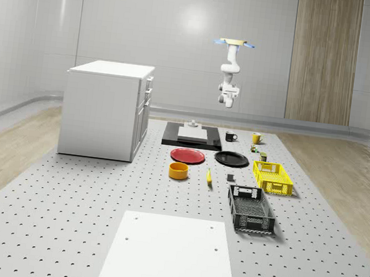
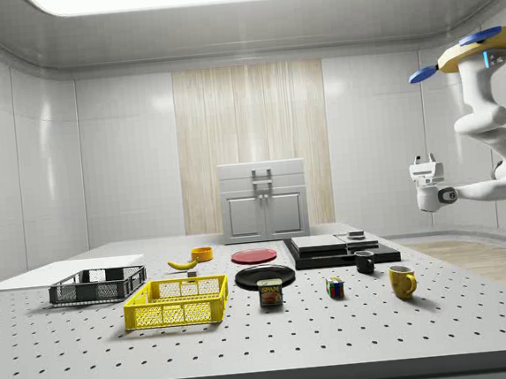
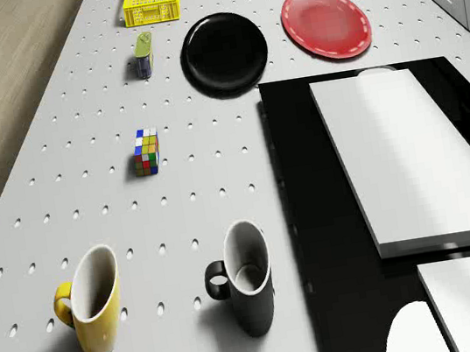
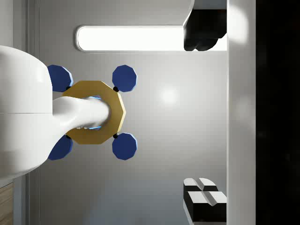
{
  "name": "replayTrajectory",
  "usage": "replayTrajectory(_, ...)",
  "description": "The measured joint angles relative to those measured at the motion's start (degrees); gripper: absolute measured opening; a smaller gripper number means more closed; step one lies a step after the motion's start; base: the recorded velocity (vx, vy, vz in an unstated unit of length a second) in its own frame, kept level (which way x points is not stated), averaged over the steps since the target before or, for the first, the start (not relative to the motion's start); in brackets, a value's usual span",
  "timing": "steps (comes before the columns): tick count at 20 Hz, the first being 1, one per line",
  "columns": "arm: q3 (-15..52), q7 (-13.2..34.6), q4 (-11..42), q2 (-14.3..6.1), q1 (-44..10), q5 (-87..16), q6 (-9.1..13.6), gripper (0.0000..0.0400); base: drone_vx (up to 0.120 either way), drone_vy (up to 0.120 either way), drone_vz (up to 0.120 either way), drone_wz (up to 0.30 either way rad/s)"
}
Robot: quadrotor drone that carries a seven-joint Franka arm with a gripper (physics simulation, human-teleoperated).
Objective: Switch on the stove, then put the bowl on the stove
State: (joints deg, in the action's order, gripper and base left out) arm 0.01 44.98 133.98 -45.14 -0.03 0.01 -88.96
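Orange bowl (image 1: 179, 171) sits left of centre in the whole-scene view, well apart from the gripper (image 1: 228, 104), fingers parted, under the drone (image 1: 235, 43) hovering beyond the stove (image 1: 192, 137).

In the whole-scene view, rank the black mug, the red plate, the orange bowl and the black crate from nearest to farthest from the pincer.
The pincer hangs in the air beyond the stove.
1. black mug, almost beneath it
2. red plate, mid-table
3. orange bowl, closer to the camera
4. black crate, closest to the camera
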Motion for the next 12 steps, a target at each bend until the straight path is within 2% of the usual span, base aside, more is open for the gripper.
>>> replayTrajectory(3,0.0,-0.1,-3.6,0.4,-0.1,0.0,3.1,0.0400,0.000,-0.013,0.000,0.000)
replayTrajectory(5,0.1,-0.1,-6.1,1.1,-0.1,0.0,4.8,0.0400,0.000,-0.120,0.000,0.000)
replayTrajectory(12,0.1,-0.1,-13.5,3.7,-0.3,0.1,9.3,0.0400,0.114,-0.120,0.000,0.000)
